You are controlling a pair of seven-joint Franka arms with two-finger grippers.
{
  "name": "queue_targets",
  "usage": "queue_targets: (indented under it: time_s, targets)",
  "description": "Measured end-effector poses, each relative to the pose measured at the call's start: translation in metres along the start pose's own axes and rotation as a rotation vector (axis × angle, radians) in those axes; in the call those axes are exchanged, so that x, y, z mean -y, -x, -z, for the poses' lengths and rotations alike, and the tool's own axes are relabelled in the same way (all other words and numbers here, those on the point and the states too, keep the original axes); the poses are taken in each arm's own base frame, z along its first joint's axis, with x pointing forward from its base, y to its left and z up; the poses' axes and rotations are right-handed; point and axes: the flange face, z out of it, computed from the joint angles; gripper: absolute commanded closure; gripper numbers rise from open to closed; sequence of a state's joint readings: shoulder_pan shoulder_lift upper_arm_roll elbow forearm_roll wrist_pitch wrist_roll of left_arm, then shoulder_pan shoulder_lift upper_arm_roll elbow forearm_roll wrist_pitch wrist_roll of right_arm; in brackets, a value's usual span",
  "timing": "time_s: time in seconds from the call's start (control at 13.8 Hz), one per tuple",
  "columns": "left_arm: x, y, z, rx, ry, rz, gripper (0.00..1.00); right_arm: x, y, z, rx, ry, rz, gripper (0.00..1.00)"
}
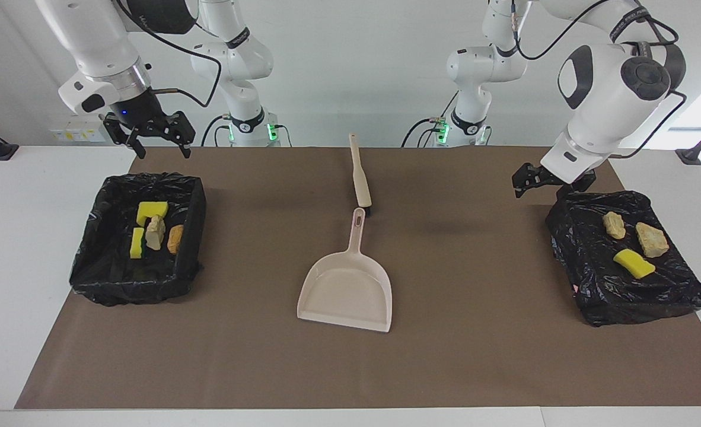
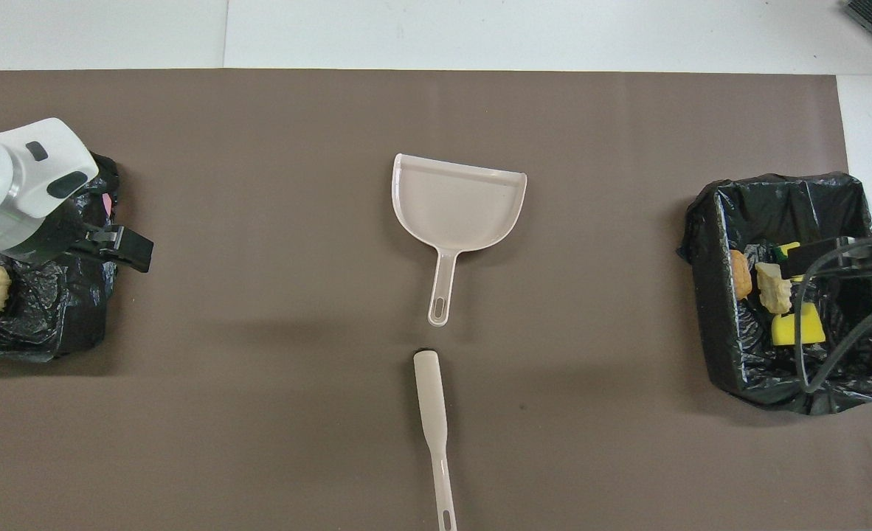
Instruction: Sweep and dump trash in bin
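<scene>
Brown mat point(image 1: 475, 356) spread over most of a white table point(image 1: 24, 237). At the right arm's end, an open bin point(image 1: 98, 279) lined with a black bag; at the left arm's end, a low box point(image 1: 588, 296) wrapped over in the same slack black plastic. Mid-mat, a beige dustpan point(image 1: 347, 293) lying flat, mouth turned away from the robots, handle toward them. Nearer the robots and in line with it, a slim brush point(image 1: 360, 178), head end just beside the tip of the pan's handle. Neither tool gripped. Left gripper point(image 1: 543, 187) hanging by the inner edge of the wrapped box, fingers spread, nothing in them. Right gripper point(image 1: 162, 148) up over the bin, likewise spread and empty. Trash point(image 1: 634, 263) split in two lots: three pieces loose on top of the box, four down inside the bin. Likely trouble from here: snagging or dragging the loose plastic with a fingertip or the bristles, and so tipping the light pieces off the raised top onto the mat, out of the pan's reach. Also fumbling the thin brush handle, flat on the mat with little to pinch, or knocking the dustpan askew on the way down to it.
</scene>
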State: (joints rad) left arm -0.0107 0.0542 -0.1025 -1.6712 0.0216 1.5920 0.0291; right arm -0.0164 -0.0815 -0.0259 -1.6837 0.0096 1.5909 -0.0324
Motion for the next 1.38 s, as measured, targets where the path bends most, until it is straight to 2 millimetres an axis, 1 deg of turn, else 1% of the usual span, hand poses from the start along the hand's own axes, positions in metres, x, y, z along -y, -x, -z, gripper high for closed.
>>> queue_targets:
  time_s: [0.29, 0.44, 0.58, 0.73, 1.09, 1.38]
  targets:
    - [0.005, 0.030, 0.045, -0.017, -0.009, 0.014, 0.00, 0.000, 0.000, 0.000, 0.000, 0.000, 0.000, 0.00]
    - [0.010, 0.044, 0.057, -0.024, -0.011, 0.016, 0.00, 0.000, 0.000, 0.000, 0.000, 0.000, 0.000, 0.00]
    - [0.012, 0.051, 0.056, -0.020, -0.012, 0.017, 0.00, 0.000, 0.000, 0.000, 0.000, 0.000, 0.000, 0.00]
    - [0.012, 0.054, 0.056, -0.020, -0.012, 0.016, 0.00, 0.000, 0.000, 0.000, 0.000, 0.000, 0.000, 0.00]
    - [0.011, 0.069, 0.076, -0.065, -0.016, 0.016, 0.00, 0.000, 0.000, 0.000, 0.000, 0.000, 0.000, 0.00]
    - [0.007, 0.065, 0.082, -0.111, 0.021, 0.013, 0.00, 0.000, 0.000, 0.000, 0.000, 0.000, 0.000, 0.00]
